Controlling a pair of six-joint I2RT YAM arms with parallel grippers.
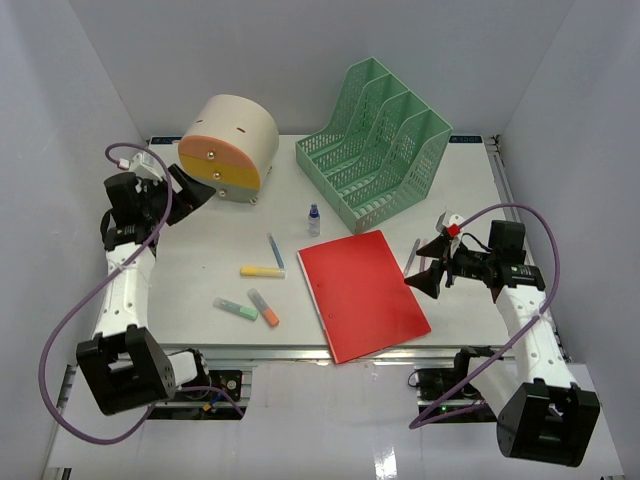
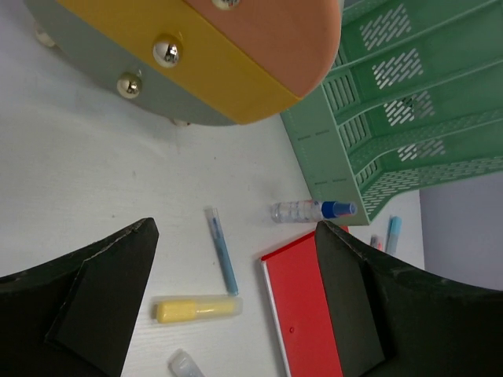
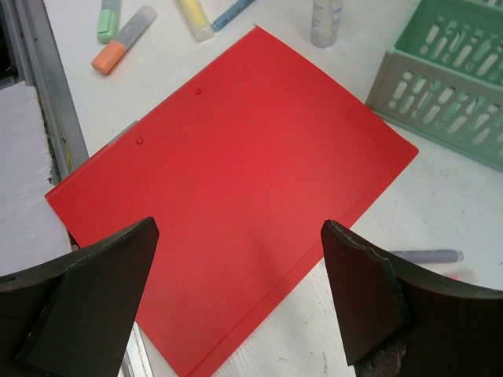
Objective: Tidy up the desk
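While loose on the desk (image 1: 200, 262): three highlighters (image 1: 262, 271) (image 1: 235, 309) (image 1: 264, 307), three pens (image 1: 275, 250) (image 1: 413, 256).

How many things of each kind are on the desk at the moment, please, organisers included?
Highlighters: 3 (yellow highlighter, green highlighter, orange highlighter)
Pens: 3 (blue pen, grey pen, pink pen)
Small bottle: 1
Red folder: 1
Green mesh file rack: 1
Round drawer box: 1
Total on the desk: 10

You get bright, even light with soft shadows. The top view glares at six o'clock; both wrist views soften there.
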